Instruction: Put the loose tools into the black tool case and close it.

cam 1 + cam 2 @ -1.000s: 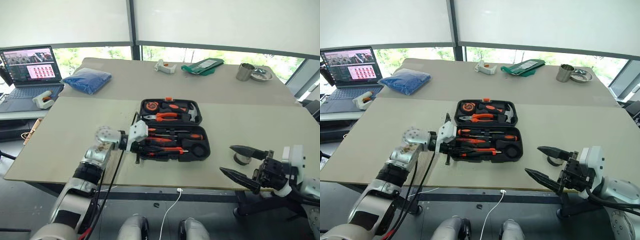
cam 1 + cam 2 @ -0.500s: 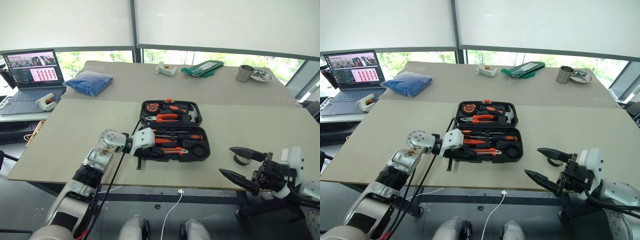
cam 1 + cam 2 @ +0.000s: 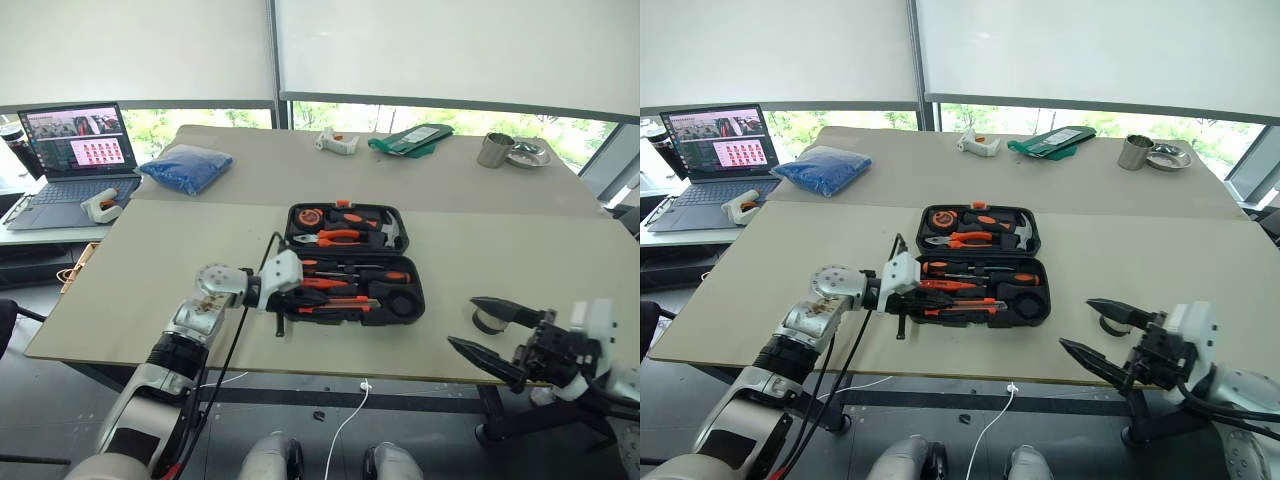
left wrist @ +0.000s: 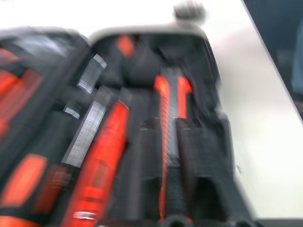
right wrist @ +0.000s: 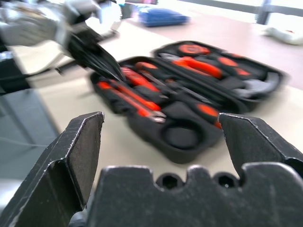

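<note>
Black plastic tool case (image 3: pixel 354 260) is seen lying open mid-table, tools slotted inside. Its near-left corner is met by the left gripper (image 3: pixel 902 300), whose finger state cannot be told. Spread empty, the right gripper (image 3: pixel 492 335) is held off the table's near-right edge, beside a small dark tape roll (image 3: pixel 486 321).

A blue bag (image 3: pixel 186 167) lies at the surface's (image 3: pixel 150 260) far left. An open laptop (image 3: pixel 68 155) sits beyond. A metal cup (image 3: pixel 493 149) stands far right.
</note>
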